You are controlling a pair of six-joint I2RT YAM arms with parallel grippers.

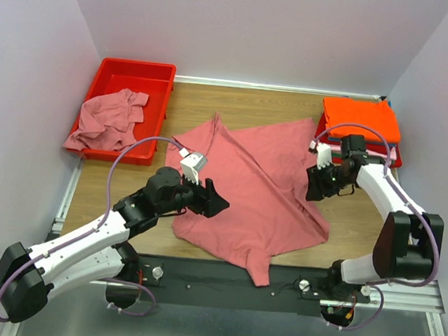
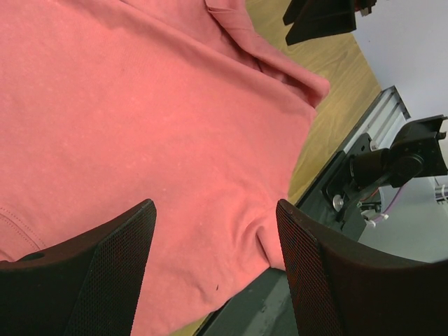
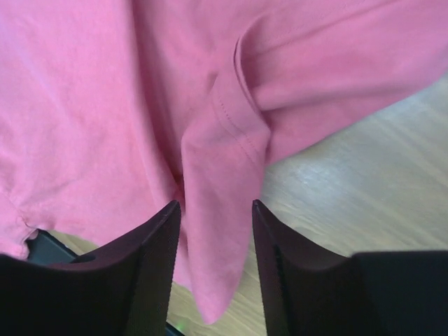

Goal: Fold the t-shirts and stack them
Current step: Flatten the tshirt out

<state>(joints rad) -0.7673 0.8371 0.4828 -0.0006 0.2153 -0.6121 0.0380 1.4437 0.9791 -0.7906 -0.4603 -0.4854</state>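
A large rose-pink t-shirt (image 1: 258, 183) lies spread and rumpled on the wooden table (image 1: 111, 189), one corner hanging over the front edge. My left gripper (image 1: 217, 201) is open and hovers over the shirt's left lower part; the left wrist view shows the flat cloth (image 2: 140, 119) below its open gripper (image 2: 213, 206). My right gripper (image 1: 315, 185) is at the shirt's right edge. In the right wrist view it (image 3: 215, 204) is open, with a hemmed fold of the shirt (image 3: 220, 175) between the jaws. A folded orange t-shirt (image 1: 360, 117) lies at the back right.
A red plastic bin (image 1: 153, 78) at the back left holds another crumpled rose-pink shirt (image 1: 108, 119). The orange shirt rests on a red tray (image 1: 398, 157). White walls close in the back and sides. A metal rail (image 1: 292, 282) runs along the front edge.
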